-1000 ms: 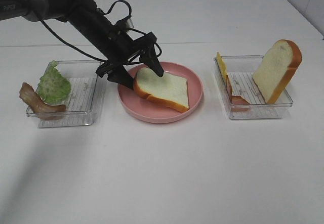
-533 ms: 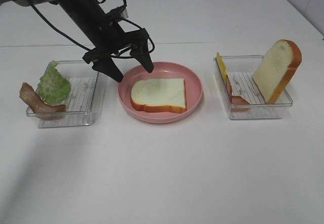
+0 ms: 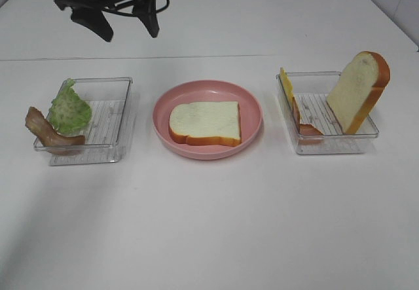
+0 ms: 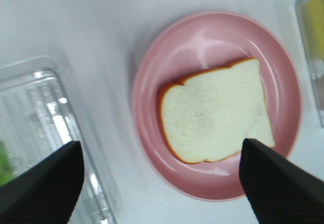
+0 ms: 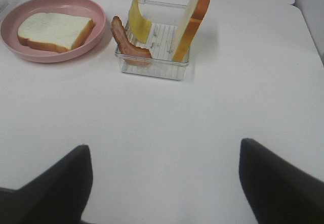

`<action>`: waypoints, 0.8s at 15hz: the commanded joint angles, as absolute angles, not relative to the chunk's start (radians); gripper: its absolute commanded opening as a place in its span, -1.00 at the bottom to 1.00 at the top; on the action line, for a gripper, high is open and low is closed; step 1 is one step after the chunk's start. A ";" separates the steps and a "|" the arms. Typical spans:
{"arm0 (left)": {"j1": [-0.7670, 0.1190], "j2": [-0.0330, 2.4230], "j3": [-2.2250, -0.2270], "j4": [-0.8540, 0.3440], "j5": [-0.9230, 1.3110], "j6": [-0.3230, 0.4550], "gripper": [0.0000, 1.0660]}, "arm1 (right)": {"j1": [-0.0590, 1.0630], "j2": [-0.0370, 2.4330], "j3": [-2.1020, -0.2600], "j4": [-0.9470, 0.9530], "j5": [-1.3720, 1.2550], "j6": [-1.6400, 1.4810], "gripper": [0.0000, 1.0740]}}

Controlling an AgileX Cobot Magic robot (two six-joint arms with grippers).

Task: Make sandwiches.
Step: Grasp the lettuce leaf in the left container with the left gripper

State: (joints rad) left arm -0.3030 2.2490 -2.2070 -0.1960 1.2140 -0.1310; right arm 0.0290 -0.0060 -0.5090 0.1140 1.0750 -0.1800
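Observation:
No stacked sandwiches are in view. One white bread slice (image 3: 205,122) (image 4: 215,112) (image 5: 53,31) with an orange-brown crust lies flat on the pink plate (image 3: 254,103) (image 4: 152,67) (image 5: 61,57). High over the table's far left, my left gripper (image 3: 129,31) (image 4: 161,148) hangs open and empty, well clear of the plate. My right gripper (image 5: 164,153) shows only in its wrist view, open and empty above bare table in front of the right tray (image 5: 152,68).
The left clear tray (image 3: 111,116) (image 4: 35,107) holds green lettuce (image 3: 69,110) and a bacon strip (image 3: 46,131). The right clear tray (image 3: 327,143) holds a yellow cheese square (image 3: 286,84) (image 5: 137,21), bacon (image 3: 302,125) (image 5: 126,39) and an upright bread slice (image 3: 359,90) (image 5: 190,24).
My left gripper let go of the bread slice, which now lies flat on the plate. The gripper then rose and drew back toward the far left.

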 commanded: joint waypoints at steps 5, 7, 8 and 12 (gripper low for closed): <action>-0.228 2.121 -2.176 -0.108 1.289 -0.173 0.44 | 0.023 -0.018 -0.508 0.116 1.067 -0.179 0.40; -0.186 2.095 -2.119 -0.106 1.289 -0.172 0.44 | 0.023 -0.018 -0.508 0.116 1.067 -0.179 0.40; -0.169 2.085 -2.080 -0.103 1.289 -0.167 0.43 | 0.023 -0.018 -0.508 0.116 1.067 -0.179 0.40; -0.149 2.079 -1.920 -0.007 1.289 -0.165 0.43 | 0.023 -0.018 -0.508 0.116 1.067 -0.179 0.40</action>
